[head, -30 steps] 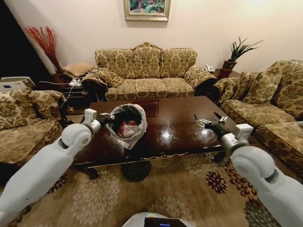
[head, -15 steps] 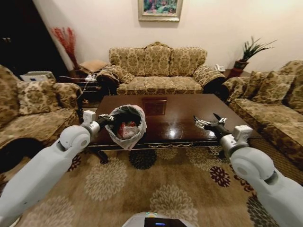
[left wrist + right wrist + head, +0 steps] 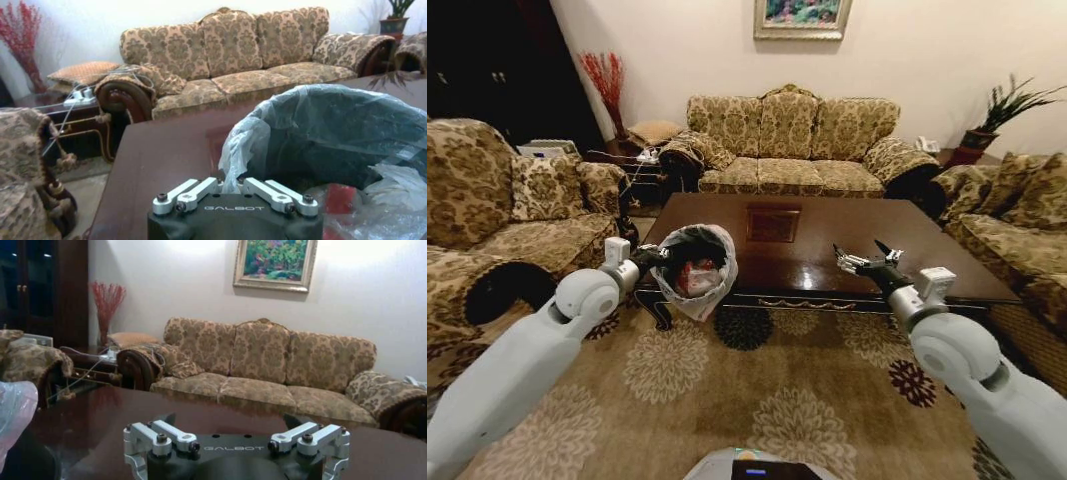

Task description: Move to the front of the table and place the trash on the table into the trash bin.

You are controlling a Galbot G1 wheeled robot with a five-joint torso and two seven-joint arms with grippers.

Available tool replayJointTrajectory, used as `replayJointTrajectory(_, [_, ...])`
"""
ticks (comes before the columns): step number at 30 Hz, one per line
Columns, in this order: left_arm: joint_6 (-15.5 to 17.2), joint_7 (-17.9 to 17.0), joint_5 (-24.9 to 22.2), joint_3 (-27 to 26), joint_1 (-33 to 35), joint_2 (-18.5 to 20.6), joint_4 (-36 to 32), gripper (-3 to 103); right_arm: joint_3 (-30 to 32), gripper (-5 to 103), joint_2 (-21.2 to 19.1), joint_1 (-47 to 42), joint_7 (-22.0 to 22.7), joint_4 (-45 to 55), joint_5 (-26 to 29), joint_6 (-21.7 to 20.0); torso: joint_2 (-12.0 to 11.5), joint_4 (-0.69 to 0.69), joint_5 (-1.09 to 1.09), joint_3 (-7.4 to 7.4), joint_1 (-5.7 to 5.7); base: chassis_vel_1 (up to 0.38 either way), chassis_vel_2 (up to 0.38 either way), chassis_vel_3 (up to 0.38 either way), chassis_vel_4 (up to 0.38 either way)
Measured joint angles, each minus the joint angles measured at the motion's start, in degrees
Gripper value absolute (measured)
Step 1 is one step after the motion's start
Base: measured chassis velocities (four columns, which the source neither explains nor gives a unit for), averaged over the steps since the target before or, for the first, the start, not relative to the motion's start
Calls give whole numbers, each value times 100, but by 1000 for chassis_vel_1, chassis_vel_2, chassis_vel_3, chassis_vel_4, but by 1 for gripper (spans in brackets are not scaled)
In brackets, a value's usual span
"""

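Translucent liner rim of the trash bin (image 3: 695, 268) is clamped in the left gripper (image 3: 649, 256), bin held off the tabletop's (image 3: 827, 262) near left corner, red-and-white trash (image 3: 360, 200) inside. Right gripper (image 3: 864, 257) hovers over the near edge, jaws apart. Sofa (image 3: 799, 148) beyond.

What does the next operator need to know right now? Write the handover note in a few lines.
Left hand: shut on the rim of the trash bin, holding it in the air over the near left edge of the table.
Right hand: open, empty, hovering over the near right part of the table.
Trash: red and white pieces lie inside the bin's bag liner.
Done: no trash can be seen on the tabletop, only its square panel.
Left: the bin is not yet set down; check the tabletop for small scraps.
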Motion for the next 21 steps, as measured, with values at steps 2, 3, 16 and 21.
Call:
replayJointTrajectory(2, [1, 1, 0, 0, 1, -5, -6, 3, 0, 100, 1, -2, -7, -1, -6, 13, -68, 0, 0, -39, -30, 52, 14, 45, 41])
replayJointTrajectory(3, [1, 1, 0, 0, 1, -5, -6, 3, 0, 100, 1, -2, -7, -1, -6, 13, -68, 0, 0, -39, -30, 52, 14, 51, 41])
replayJointTrajectory(16, [7, 6, -7, 64, -42, -1, -11, 3, 29, 100, 56, -88, 57, 101, -83, -160, -407, 0, 0, -232, -172, 38, 15, 15, 30])
replayJointTrajectory(21, [8, 21, -11, 84, -64, 6, -11, 3, 38, 100, 68, -101, 94, 116, -99, -224, -533, 0, 0, -304, -226, 93, -16, -21, 110])
